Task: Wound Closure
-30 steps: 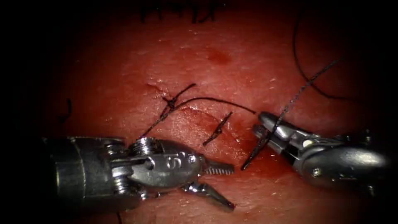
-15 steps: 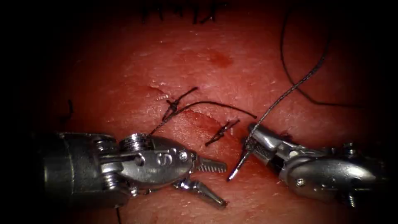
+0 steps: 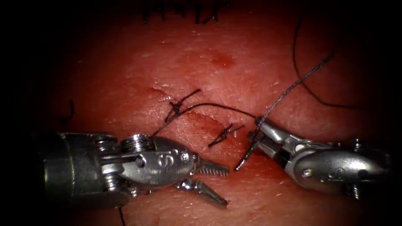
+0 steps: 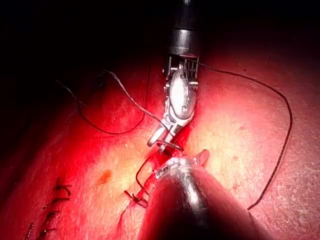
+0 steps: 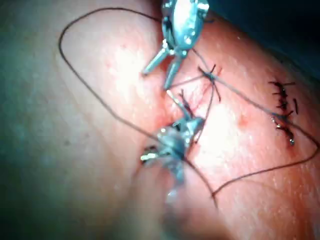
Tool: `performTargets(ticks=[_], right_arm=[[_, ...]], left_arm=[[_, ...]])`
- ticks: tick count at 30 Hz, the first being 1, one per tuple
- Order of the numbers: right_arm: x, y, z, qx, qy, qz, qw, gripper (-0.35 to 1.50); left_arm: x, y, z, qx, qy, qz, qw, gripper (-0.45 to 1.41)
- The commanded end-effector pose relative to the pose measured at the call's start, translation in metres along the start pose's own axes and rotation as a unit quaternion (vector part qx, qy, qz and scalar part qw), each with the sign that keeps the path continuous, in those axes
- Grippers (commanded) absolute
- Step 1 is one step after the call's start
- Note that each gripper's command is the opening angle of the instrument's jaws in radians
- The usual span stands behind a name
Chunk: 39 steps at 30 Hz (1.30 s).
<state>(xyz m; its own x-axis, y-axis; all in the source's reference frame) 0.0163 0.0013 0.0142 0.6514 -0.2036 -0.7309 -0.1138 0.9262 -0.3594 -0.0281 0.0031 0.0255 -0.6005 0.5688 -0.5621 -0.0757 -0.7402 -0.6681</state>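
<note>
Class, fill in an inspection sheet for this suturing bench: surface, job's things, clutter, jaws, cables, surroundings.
Surface: tissue wet with red fluid; cut partly closed.
Job's things: thread across the right tool's jaws, loose end free above the tissue, right of the cut; two knotted stitches on the cut.
Clutter: a row of older stitches at the far edge.
Jaws: left tool open, holding nothing; right tool slightly open at the thread.
Cables: nothing seen.
Surroundings: dark, nothing seen.
</note>
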Motion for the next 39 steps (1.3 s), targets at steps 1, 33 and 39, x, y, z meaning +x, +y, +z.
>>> performTargets(ticks=[1, 33, 39], right_arm=[[-0.0005, -0.0007, 0.0009, 0.005, -0.001, -0.001, 1.000, -0.35], [-0.0019, -0.0010, -0.0002, 0.049, -0.012, 0.062, 0.997, -0.35], [-0.0025, -0.0016, -0.0001, 0.060, -0.019, 0.069, 0.996, -0.35]], left_arm=[[0.0001, -0.0003, 0.0007, 0.000, 0.001, 0.003, 1.000, -0.01], [-0.0039, -0.0018, 0.0066, 0.021, -0.009, 0.018, 1.000, -0.13], [-0.0051, -0.0014, 0.0071, 0.008, -0.028, 0.012, 1.000, -0.13]])
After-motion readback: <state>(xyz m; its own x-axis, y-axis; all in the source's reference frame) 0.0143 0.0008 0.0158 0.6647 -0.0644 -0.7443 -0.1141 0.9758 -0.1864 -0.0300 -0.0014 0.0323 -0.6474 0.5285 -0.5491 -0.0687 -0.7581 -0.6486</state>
